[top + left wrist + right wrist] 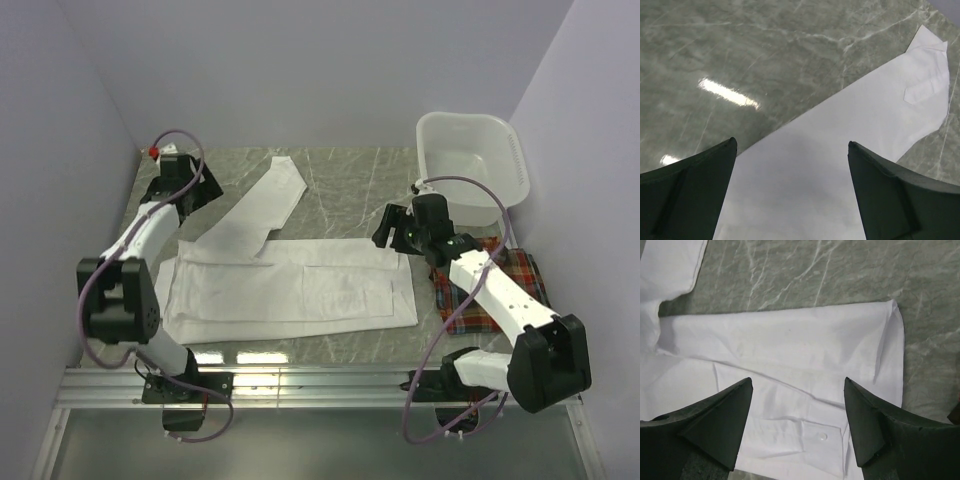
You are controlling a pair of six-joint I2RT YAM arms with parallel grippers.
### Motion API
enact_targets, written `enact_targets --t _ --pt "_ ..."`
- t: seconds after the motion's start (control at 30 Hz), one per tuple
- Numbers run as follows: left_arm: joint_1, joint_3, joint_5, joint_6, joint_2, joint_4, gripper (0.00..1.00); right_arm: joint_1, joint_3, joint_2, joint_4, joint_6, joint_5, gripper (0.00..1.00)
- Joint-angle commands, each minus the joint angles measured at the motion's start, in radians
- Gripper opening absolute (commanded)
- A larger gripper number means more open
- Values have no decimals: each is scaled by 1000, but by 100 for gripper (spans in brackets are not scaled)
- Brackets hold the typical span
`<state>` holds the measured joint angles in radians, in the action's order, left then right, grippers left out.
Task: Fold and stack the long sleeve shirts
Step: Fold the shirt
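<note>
The white long sleeve shirt [300, 290] lies flat across the middle of the table, folded into a broad rectangle. One sleeve [265, 205] stretches diagonally toward the back. The plaid shirt [512, 272] lies folded at the right, partly under my right arm. At the back left, my left gripper [203, 186] hovers open. In its wrist view the left gripper [792, 145] stands above the white sleeve [865, 115], and the cuff [927, 85] lies farther off. My right gripper [390, 226] hangs open over the shirt's back right edge. Nothing lies between the right gripper [797, 382] fingers, and a buttoned cuff [821, 436] lies flat below.
A white plastic basin [508, 150] stands at the back right corner, close behind my right arm. Grey marble tabletop [350, 180] shows behind the shirt. Walls close in on the left, back and right. A metal rail [300, 385] runs along the near edge.
</note>
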<state>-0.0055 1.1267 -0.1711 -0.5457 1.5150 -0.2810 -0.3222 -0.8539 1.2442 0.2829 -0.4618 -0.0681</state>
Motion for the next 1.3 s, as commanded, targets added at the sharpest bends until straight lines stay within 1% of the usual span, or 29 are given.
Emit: enact_targets --t 0.0,0.03,0.27,0.4,0.57,0.8,0.87,1.0,1.03,1.17,1.27 --pt "-19 131 61 99 156 39 99 -34 -27 -55 74 71 24 80" --pt "-28 187 58 114 187 39 98 -50 -24 -64 79 75 27 81" --pt "-88 401 62 150 462 28 91 -74 36 -133 88 72 11 81" --pt "-111 465 68 170 554 26 90 -77 58 -147 84 69 -7 81" --pt "-140 533 41 194 648 16 89 -83 70 -146 75 72 -21 81" --pt "-165 570 51 205 718 13 86 -89 78 -144 68 69 -25 81" --pt "-177 605 42 210 743 -23 85 -89 82 -143 67 68 -25 81" --pt "-200 614 19 196 755 -50 72 -87 92 -143 61 57 -35 81" --pt "-205 620 -1 191 758 -76 71 -89 95 -147 58 55 -41 81" --pt "-237 631 -51 170 789 -151 70 -87 96 -150 48 46 -50 81" --pt "-255 619 -57 155 792 -176 63 -89 99 -147 44 43 -58 81"
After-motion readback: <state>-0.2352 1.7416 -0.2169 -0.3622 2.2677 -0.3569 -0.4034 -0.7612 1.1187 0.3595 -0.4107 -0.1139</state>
